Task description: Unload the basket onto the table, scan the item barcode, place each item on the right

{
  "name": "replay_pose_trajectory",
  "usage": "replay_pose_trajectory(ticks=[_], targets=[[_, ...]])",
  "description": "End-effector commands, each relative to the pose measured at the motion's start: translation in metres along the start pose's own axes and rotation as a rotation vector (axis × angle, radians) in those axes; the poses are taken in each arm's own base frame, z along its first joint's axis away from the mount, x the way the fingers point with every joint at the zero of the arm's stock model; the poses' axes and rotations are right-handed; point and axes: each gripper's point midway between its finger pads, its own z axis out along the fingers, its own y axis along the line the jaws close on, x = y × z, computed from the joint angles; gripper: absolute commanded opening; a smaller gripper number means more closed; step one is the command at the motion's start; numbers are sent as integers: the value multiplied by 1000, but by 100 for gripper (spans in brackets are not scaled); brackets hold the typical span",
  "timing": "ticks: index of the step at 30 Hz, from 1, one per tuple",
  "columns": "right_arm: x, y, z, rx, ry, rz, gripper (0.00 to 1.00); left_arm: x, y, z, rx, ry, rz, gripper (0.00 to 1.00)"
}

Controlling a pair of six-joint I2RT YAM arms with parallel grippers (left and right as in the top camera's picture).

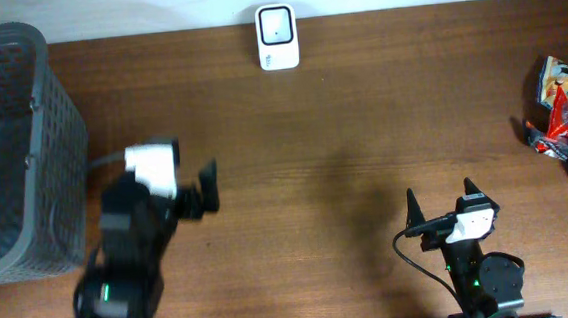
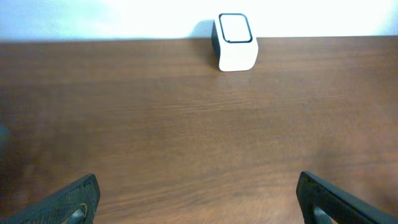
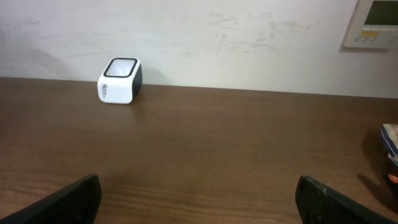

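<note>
Standing at the near edge are two arms, and neither holds anything. The left gripper (image 2: pixel 199 202) has its fingers spread wide over bare table (image 1: pixel 345 175). The right gripper (image 1: pixel 440 196) also has its fingers spread wide and is empty. One basket (image 1: pixel 57 145) of dark mesh sits at the left edge, just beside the left arm. The packets (image 1: pixel 566 109) lie heaped at the right edge, well apart from both grippers. Their wrappers are red and orange; at least two show, but the exact count is unclear. One scanner (image 1: pixel 277 36), white with a dark-rimmed window facing up, stands at the far edge near the middle. One panel (image 3: pixel 376 22) is mounted on the wall beyond.
</note>
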Motion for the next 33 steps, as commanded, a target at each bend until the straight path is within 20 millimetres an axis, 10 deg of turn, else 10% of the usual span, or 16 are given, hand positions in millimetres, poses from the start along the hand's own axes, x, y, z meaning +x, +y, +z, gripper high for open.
replay_pose_trajectory(ticks=[1,18,33], targets=[[2,-3,0,12,1,-3,99,29,8,-23,-33,-28,94,99],[2,-3,0,12,1,-3,98,85,22,-42,-76,-142,79,99],[2,-3,0,12,1,-2,98,58,40,-42,-165,-487,147,99]])
